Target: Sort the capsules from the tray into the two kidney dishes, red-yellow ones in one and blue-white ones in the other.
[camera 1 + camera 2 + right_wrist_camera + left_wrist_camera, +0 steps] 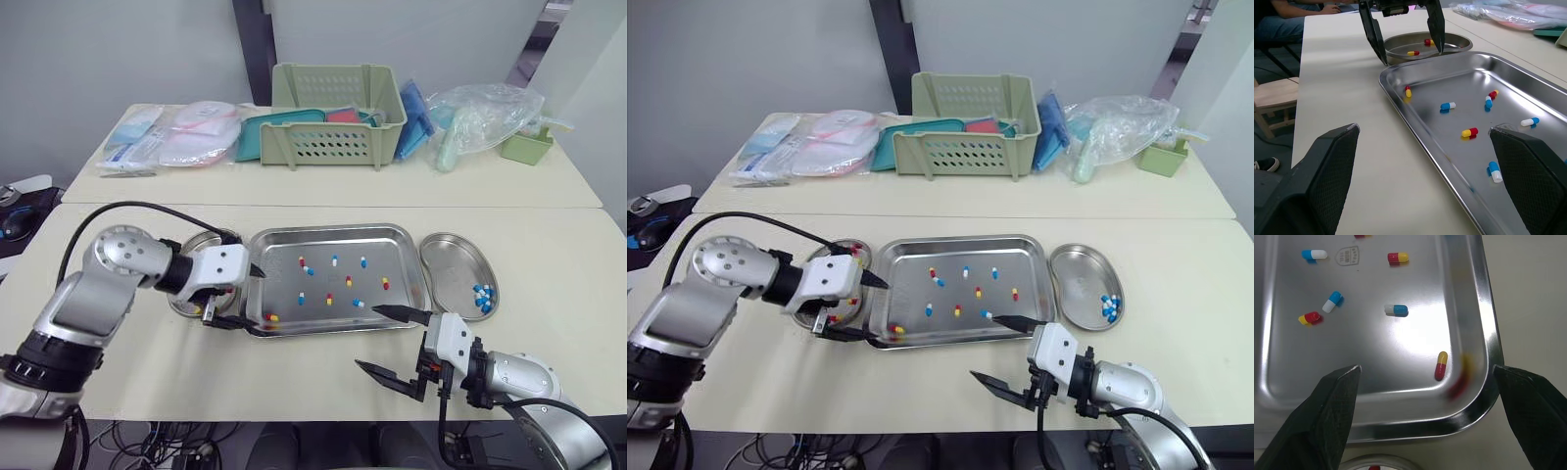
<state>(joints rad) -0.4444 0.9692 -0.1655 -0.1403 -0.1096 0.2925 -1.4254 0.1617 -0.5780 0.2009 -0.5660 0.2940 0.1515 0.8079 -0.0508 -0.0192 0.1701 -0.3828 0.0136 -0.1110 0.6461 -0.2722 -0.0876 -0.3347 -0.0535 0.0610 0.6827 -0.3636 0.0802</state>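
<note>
- My left gripper (257, 298) hangs with its fingers spread wide over the near left corner of the tray (338, 231). They bracket a red-yellow capsule (1441, 365) lying just beside the rim, and I judge it lined up for that pick.
- The left dish (196, 240), just beside that end of the tray, holds red-yellow capsules and is partly hidden under the gripper.
- My right gripper (370, 338) hovers over bare table just off the tray's near edge, fingers apart and empty.
- The right dish (456, 257) holds a few blue-white capsules (482, 299).
- About ten mixed capsules lie scattered across the tray.
- The raised rim crowds the corner capsule, so one finger may strike metal first.
- A green basket (333, 117), wrapped packets (176, 137) and a clear bag (485, 108) sit behind, well apart.
</note>
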